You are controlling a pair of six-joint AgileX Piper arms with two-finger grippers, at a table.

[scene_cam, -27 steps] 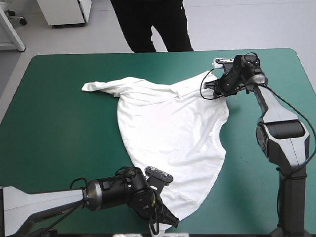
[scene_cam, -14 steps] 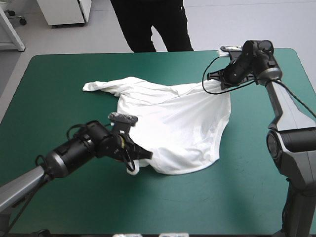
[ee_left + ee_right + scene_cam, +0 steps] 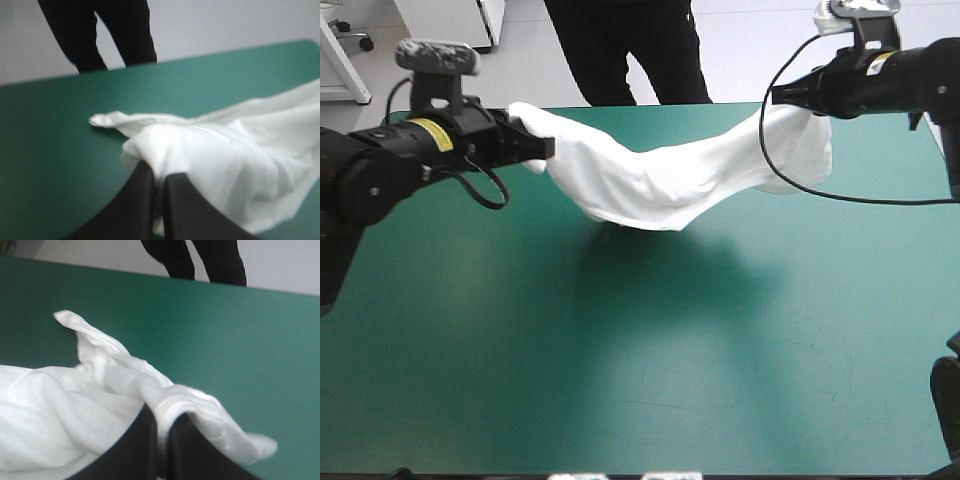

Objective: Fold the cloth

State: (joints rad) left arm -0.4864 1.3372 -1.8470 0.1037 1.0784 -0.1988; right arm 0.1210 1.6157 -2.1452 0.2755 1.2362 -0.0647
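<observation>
Above the far half of the table (image 3: 620, 400), the T-shirt (image 3: 660, 180) hangs as a sagging white band strung between the two grippers. Its lowest fold dips close to the teal-green cover (image 3: 470, 330) near the middle, and I cannot tell whether it touches. The left gripper (image 3: 546, 148) is raised toward the far-left corner and is clamped on one end of the T-shirt. Its black fingers are all but together in the left wrist view, with cloth bunched over their tips and a twisted sleeve sticking out ahead. The right gripper (image 3: 778, 95) is up over the far edge toward the far-right corner. It pinches the other end with a gathered roll of fabric squeezed between its fingers, and a loose flap droops below it. A wide stretch of cover runs from under the shirt to the near edge, carrying the shirt's soft shadow (image 3: 650, 270), and broad margins lie along both side edges
</observation>
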